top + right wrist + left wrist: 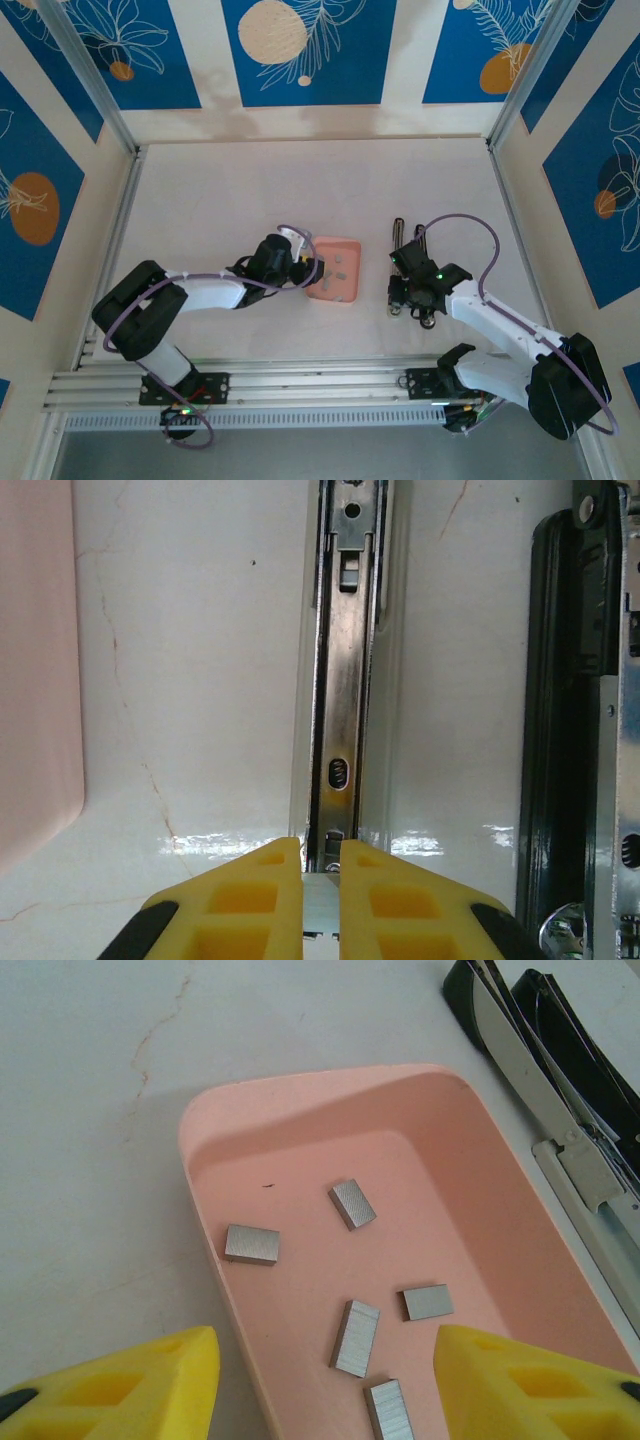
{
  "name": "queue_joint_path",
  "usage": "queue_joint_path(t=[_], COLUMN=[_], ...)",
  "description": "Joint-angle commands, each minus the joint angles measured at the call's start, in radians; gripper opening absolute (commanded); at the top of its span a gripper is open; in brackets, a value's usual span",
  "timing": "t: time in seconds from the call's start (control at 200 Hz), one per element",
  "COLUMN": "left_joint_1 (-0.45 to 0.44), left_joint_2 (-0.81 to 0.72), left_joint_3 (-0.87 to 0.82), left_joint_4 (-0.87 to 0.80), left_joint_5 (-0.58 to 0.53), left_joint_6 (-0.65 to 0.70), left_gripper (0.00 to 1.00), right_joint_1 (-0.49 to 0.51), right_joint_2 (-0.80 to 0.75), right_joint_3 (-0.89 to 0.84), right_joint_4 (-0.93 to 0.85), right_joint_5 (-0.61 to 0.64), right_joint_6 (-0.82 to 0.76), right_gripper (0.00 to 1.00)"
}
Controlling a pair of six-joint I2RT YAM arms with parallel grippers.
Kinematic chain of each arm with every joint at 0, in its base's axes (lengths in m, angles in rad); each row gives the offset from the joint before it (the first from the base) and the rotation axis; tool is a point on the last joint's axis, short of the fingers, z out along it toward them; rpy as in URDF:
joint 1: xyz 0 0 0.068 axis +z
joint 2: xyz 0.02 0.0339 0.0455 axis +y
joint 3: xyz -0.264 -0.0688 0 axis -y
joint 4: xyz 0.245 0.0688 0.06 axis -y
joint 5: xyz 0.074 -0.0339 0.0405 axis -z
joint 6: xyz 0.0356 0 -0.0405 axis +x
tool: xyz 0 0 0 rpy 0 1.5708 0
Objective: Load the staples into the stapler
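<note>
Overhead, the left gripper noses against a smooth pink tray; its wrist view reveals spread fingers and five ridged grey staples inside, just ahead. Right wrist view: right gripper pinching a small grey staple block at the end of the shiny steel rail of the opened stapler

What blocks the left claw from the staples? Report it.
No object lies over the staples in the pink tray, but the left claw straddles the tray's side wall, one finger outside it.
</note>
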Motion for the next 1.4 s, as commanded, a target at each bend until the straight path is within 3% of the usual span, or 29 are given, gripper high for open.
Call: queue_joint_path(t=[0.0,1.19,1.396], left_joint_1=[-0.014,-0.019,-0.019], left_joint_2=[0.01,0.01,0.008], left_joint_3=[0.022,0.024,0.025], left_joint_4=[0.026,0.024,0.026], left_joint_5=[0.012,0.011,0.01], left_joint_6=[-0.003,0.001,0.0], left_gripper=[0.58,0.58,0.58], right_joint_1=[0.005,0.016,0.018], right_joint_2=[-0.008,-0.016,-0.024], right_joint_3=[-0.005,-0.027,-0.016], right_joint_4=[-0.022,-0.024,-0.029], right_joint_5=[0.012,-0.002,-0.004], right_joint_6=[0.018,0.031,0.035], right_gripper=[0.13,0.14,0.23])
